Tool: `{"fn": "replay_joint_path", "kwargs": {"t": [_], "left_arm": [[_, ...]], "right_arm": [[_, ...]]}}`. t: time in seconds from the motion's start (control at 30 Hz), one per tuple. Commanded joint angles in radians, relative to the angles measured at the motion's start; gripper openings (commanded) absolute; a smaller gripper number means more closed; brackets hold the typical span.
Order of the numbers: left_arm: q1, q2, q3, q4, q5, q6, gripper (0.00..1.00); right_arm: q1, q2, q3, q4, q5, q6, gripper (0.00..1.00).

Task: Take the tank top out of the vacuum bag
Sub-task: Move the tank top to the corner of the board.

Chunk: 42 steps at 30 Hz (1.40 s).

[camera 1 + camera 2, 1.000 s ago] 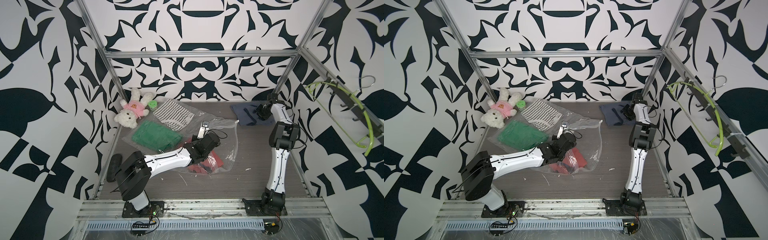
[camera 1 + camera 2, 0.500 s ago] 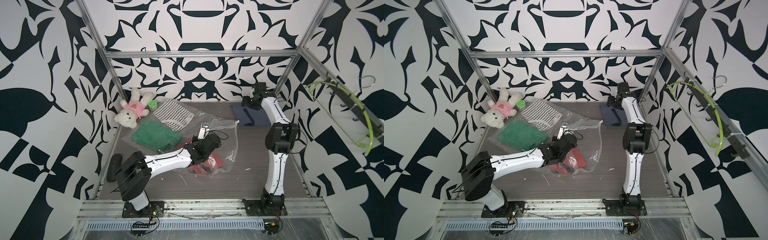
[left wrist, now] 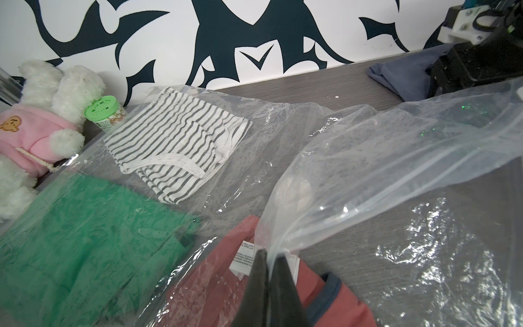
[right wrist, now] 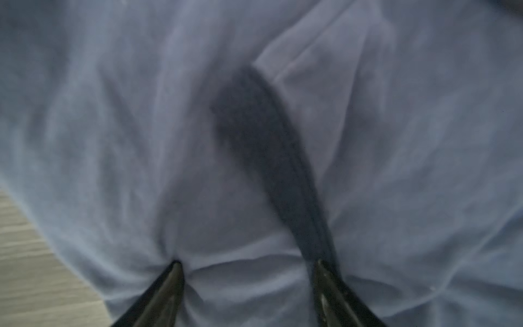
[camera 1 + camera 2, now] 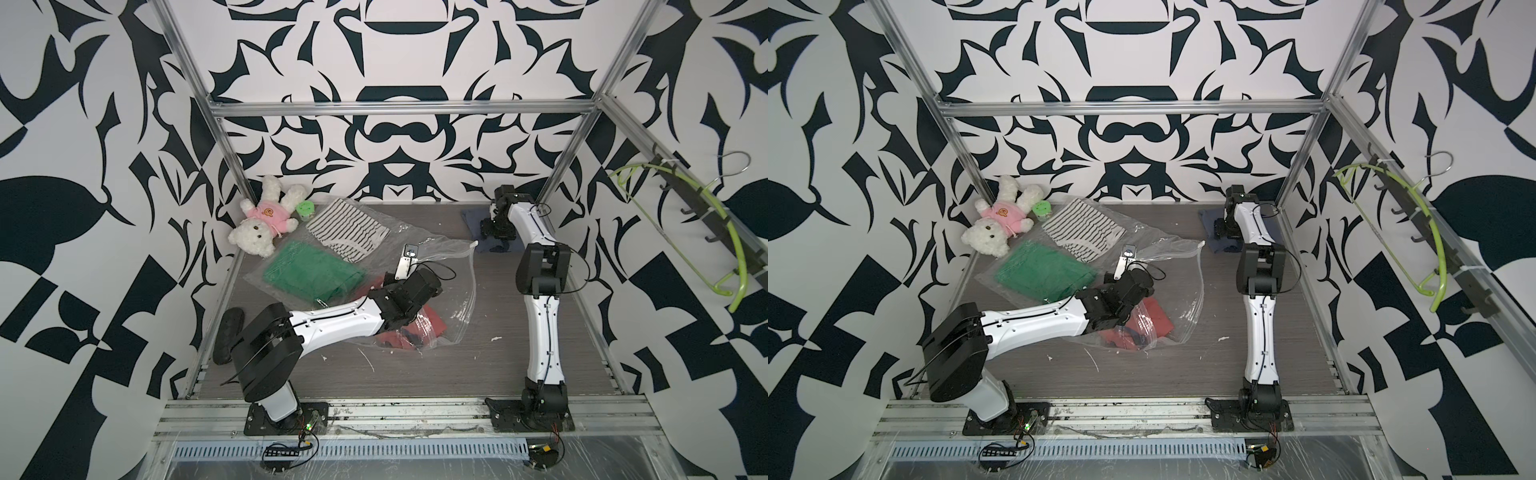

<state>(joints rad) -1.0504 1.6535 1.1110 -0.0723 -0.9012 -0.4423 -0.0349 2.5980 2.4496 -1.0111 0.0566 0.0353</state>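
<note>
- Left gripper (image 3: 267, 253): jaws closed, pinching a bunched edge of the clear vacuum bag (image 3: 368, 158); the plastic is drawn up from the pinch, with zip-seal lines running across it.
- A round whitish valve (image 3: 295, 190) shows faintly through that film, near the pinch.
- Directly under the pinch: one red garment (image 3: 215, 283) with dark blue trim and a white label (image 3: 244, 254), lying beneath the plastic.
- Bag position: spread over the middle and left of the table (image 5: 457, 374). Whether the film is one bag or several, I cannot tell.
- Further under the film: one green garment (image 3: 85, 240) and one black-and-white striped garment (image 3: 175, 136), both flat and folded.
- Beyond the plastic, in the far left corner: one white teddy bear (image 5: 262, 226) in a pink top, and one green-lidded jar (image 3: 103, 109) just beside it.
- Right gripper (image 4: 249, 264): jaws spread wide, both tips pressing into one blue-grey garment (image 4: 113, 113) with a dark band; nothing is clamped between them.
- That garment lies in the far right corner, outside the bag.
- Count: four garments, two arms.
</note>
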Motion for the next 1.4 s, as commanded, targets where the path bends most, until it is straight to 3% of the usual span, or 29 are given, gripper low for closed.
{"fn": "replay_joint_path", "kwargs": {"t": [0.0, 0.13, 0.47, 0.87, 1.13, 1.27, 1.37], "left_arm": [[-0.002, -0.017, -0.012, -0.014, -0.024, -0.006, 0.04], [-0.002, -0.015, -0.007, -0.02, -0.025, -0.003, 0.04], [-0.002, 0.005, 0.021, -0.041, -0.035, 0.009, 0.05], [-0.002, 0.005, 0.03, -0.056, -0.03, 0.004, 0.05], [-0.007, 0.008, 0.035, -0.053, -0.027, -0.007, 0.05], [-0.007, 0.003, 0.03, -0.026, -0.013, -0.001, 0.05], [-0.005, 0.012, 0.04, -0.008, 0.002, 0.024, 0.05]], "right_arm": [[0.005, -0.009, 0.046, -0.036, 0.074, -0.008, 0.74], [-0.002, 0.037, 0.084, -0.038, 0.083, 0.039, 0.74], [-0.028, 0.101, 0.141, 0.021, -0.122, 0.154, 0.73], [-0.026, 0.056, 0.186, 0.102, -0.108, 0.11, 0.72], [0.033, -0.376, -0.216, 0.302, -0.01, 0.126, 0.73], [0.103, -0.625, -0.504, 0.391, 0.109, 0.167, 0.73], [0.152, -0.819, -0.749, 0.465, 0.079, 0.252, 0.73]]}}
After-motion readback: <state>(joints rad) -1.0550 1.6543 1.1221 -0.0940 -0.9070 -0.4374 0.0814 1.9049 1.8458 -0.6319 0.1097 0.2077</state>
